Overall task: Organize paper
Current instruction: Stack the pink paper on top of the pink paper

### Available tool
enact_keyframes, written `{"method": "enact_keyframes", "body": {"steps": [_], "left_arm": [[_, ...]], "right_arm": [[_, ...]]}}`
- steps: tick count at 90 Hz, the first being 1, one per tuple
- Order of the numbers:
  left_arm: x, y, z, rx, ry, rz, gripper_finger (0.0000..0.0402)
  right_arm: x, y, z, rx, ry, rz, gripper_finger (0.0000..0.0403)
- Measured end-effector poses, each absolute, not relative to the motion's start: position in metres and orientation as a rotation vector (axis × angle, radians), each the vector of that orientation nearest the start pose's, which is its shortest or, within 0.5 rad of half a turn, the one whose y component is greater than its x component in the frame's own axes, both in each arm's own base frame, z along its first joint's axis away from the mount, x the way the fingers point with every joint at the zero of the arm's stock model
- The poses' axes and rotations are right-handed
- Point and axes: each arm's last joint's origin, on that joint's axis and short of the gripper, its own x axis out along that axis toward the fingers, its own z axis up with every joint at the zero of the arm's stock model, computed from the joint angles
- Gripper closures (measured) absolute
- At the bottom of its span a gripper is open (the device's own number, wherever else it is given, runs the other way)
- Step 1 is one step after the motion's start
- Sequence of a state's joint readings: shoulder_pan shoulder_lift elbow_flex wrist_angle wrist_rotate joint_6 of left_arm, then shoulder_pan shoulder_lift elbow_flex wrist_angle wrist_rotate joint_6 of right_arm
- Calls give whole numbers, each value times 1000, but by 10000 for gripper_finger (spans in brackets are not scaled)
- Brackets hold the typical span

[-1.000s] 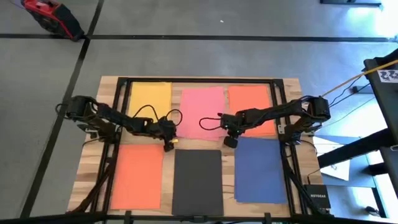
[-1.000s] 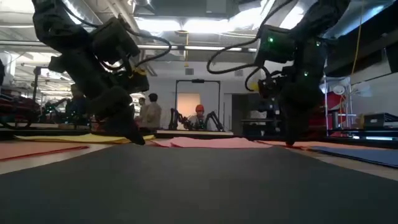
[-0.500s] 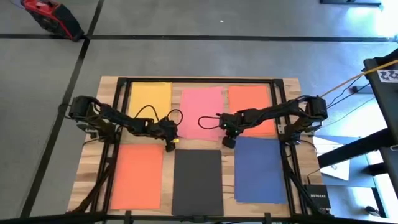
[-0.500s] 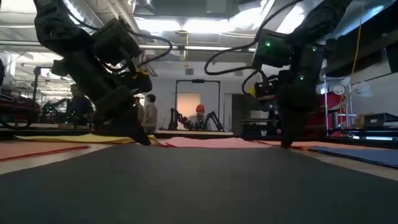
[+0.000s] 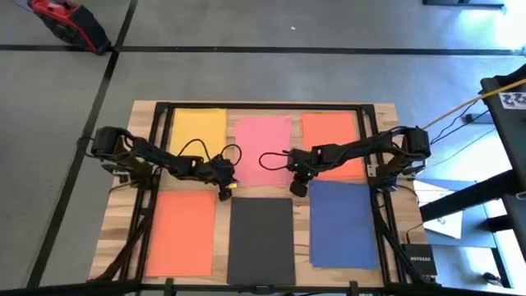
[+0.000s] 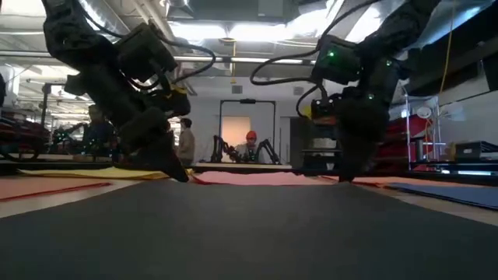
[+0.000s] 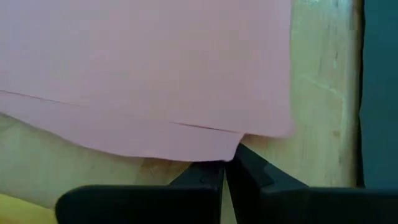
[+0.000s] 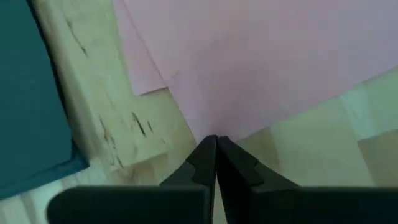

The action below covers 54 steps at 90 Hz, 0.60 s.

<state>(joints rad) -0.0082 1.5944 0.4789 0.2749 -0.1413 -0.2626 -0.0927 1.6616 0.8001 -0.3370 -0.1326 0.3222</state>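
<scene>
Six sheets of paper lie flat on the wooden table in two rows. Yellow (image 5: 197, 130), pink (image 5: 265, 148) and orange (image 5: 330, 140) are in the far row. Orange (image 5: 182, 233), black (image 5: 261, 240) and dark blue (image 5: 343, 222) are in the near row. My left gripper (image 5: 224, 194) is shut at the pink paper's near left corner. My right gripper (image 5: 297, 189) is shut at its near right corner. Both wrist views show two pink layers, one sticking out a little from under the other. My left gripper sets its shut fingertips (image 7: 219, 171) on the pink paper's near edge (image 7: 217, 152), slanting down from the table's left. The paper lies flat on the wood. Whether the edge is between the tips, I cannot tell. My right gripper sets its shut fingertips (image 8: 208, 149) on the pink paper's near edge (image 8: 214, 127), at the upper layer's corner, slanting down from the table's right. The paper stays flat on the table. Whether the edge is pinched, I cannot tell.
A black frame (image 5: 263, 106) runs around the table's far and side edges. Bare wood (image 7: 323, 99) separates the pink sheet from the black one. Cables loop above both wrists. People stand in the room beyond the table (image 6: 250, 145).
My right gripper has slid a little toward the table's left along the pink paper's near edge. The pink paper's right side has shifted left with it, widening the gap to the far orange sheet. My left gripper has stayed almost still.
</scene>
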Motion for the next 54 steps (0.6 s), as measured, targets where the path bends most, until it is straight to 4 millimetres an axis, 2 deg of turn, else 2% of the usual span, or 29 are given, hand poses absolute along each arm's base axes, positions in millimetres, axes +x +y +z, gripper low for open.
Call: {"method": "enact_keyframes", "body": {"steps": [16, 54], "left_arm": [[254, -1, 106, -171, 817, 224, 402], [283, -11, 162, -96, 904, 161, 402]], "right_arm": [[282, -22, 140, 419, 1164, -142, 403], [279, -23, 141, 374, 1182, -166, 403]]}}
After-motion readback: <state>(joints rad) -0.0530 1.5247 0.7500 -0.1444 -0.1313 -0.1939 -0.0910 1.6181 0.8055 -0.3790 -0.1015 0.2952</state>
